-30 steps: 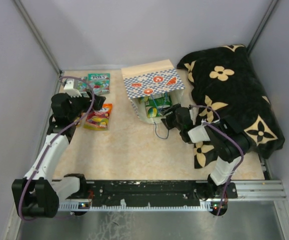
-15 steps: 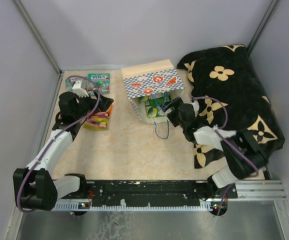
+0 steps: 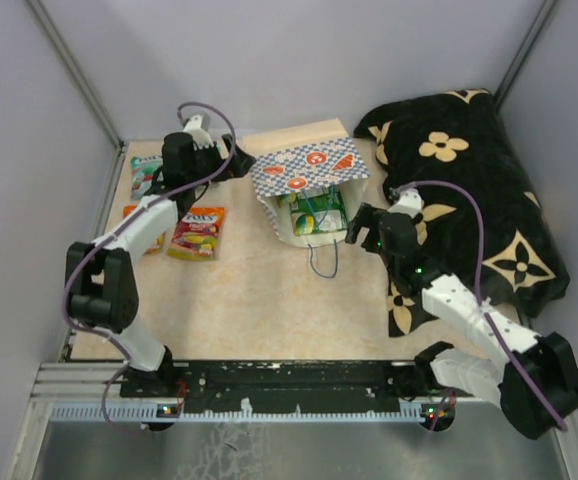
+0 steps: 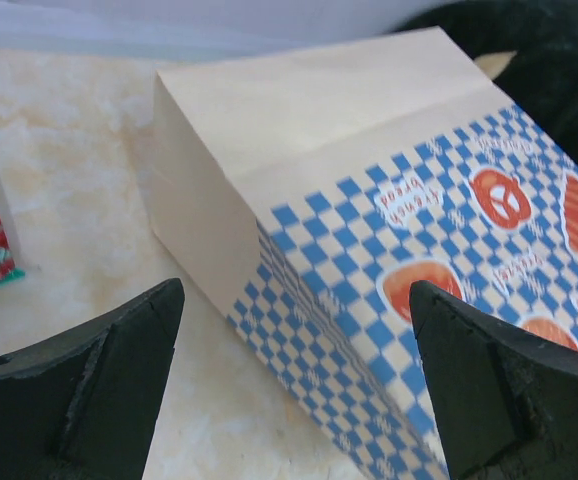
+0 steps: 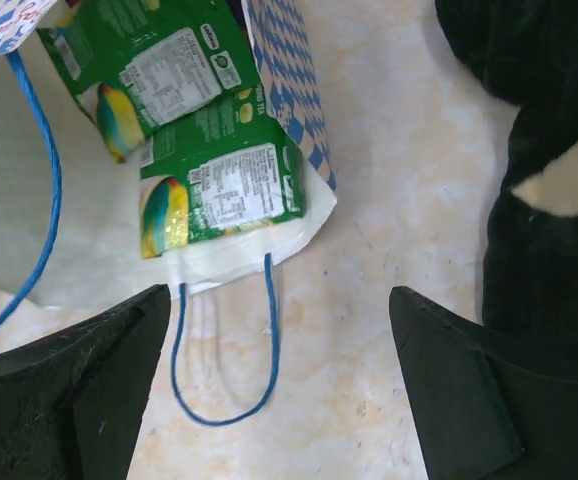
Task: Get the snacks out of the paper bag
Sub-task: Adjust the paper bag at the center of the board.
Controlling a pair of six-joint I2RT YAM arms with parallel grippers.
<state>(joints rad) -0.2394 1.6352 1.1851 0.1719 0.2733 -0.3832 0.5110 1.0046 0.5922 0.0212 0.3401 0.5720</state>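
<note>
Beige tabletop: my left gripper (image 4: 294, 300) is spread wide and empty near the paper bag's (image 3: 304, 170) closed end. My right gripper (image 5: 279, 300) gapes empty at its mouth. Four snack packets (image 3: 199, 232) lie left of the one bag, and two green packets (image 5: 219, 190) show inside it.

You will find very little here that can actually be read. On the paper bag (image 4: 369, 260), small white lettering sits among the blue checks beside the red-orange motifs, but it is too blurred to spell out. The two green snack packets (image 5: 219, 190) in the bag's mouth carry white panels of fine print, all illegible. The white logo on the yellow-and-red snack packet (image 3: 197, 232) lying on the tabletop (image 3: 269, 290) is too small to read.
</note>
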